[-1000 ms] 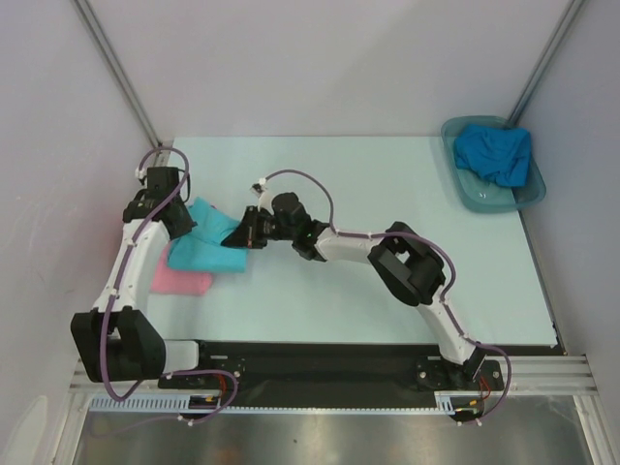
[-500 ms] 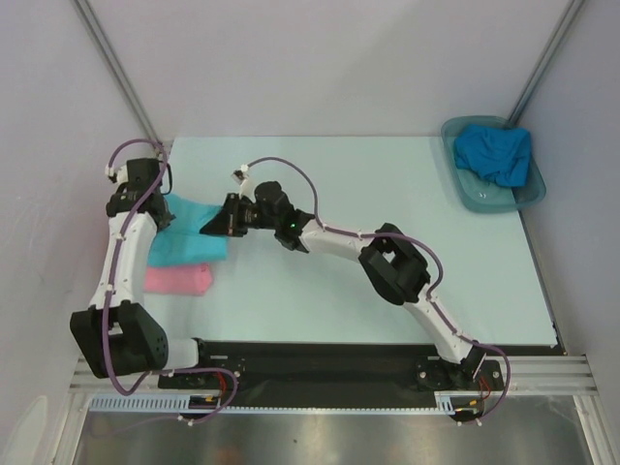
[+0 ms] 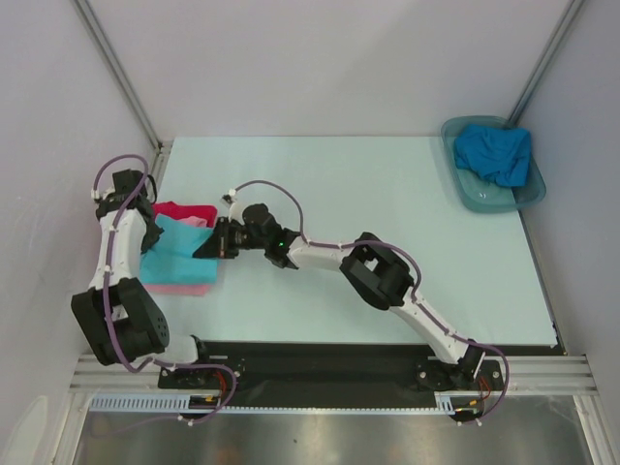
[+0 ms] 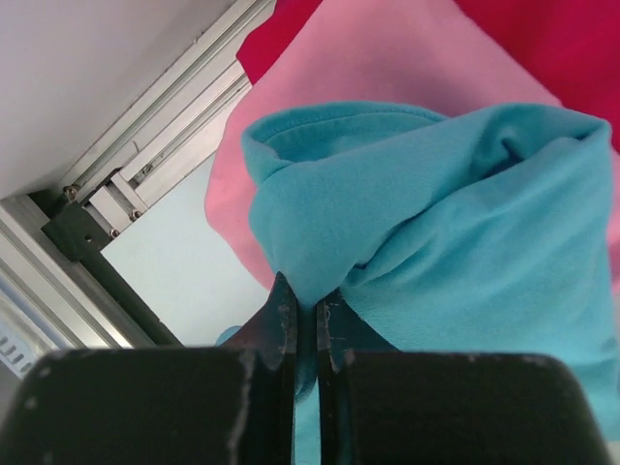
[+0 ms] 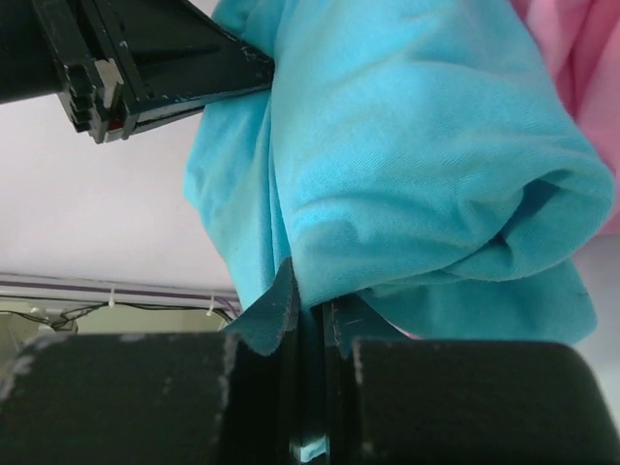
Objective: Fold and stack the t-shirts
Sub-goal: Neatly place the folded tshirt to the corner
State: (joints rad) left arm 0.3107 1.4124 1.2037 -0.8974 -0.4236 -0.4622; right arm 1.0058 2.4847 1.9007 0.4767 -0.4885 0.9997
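Cotton is pinched in both sets of jaws. Left gripper (image 4: 300, 295): jaws almost together, clamped on a gathered fold of the turquoise t-shirt (image 4: 436, 223). Right gripper (image 5: 305, 291): jaws likewise almost together, clamped on a bunched edge of the same garment.

In the top view the left grip sits at the shirt's nine o'clock side and the right grip at its three o'clock side. The cloth between them is rolled and creased, not flat.

The turquoise shirt lies over the pink t-shirt (image 4: 387, 58), which shows past it at six o'clock in the top view. The red t-shirt (image 3: 189, 210) shows at twelve o'clock. This group is at nine o'clock on the table (image 3: 387, 184), close to the aluminium rail (image 4: 145, 165). The deeper blue t-shirt (image 3: 494, 153) lies unfolded in the tub (image 3: 457, 184) at two o'clock, well apart.

Assessment: the step in hand appears to be setting the turquoise shirt onto the stack.

- Draw the two grips gently apart first so the rolled portion flattens.
- Lower both ends level and square the edges to the pink shirt beneath.
- Release only once the cloth rests fully.
- Withdraw each gripper outward along its own side, so that no finger drags the fold or shifts the lower shirts.
- Watch the left arm's clearance from the rail.
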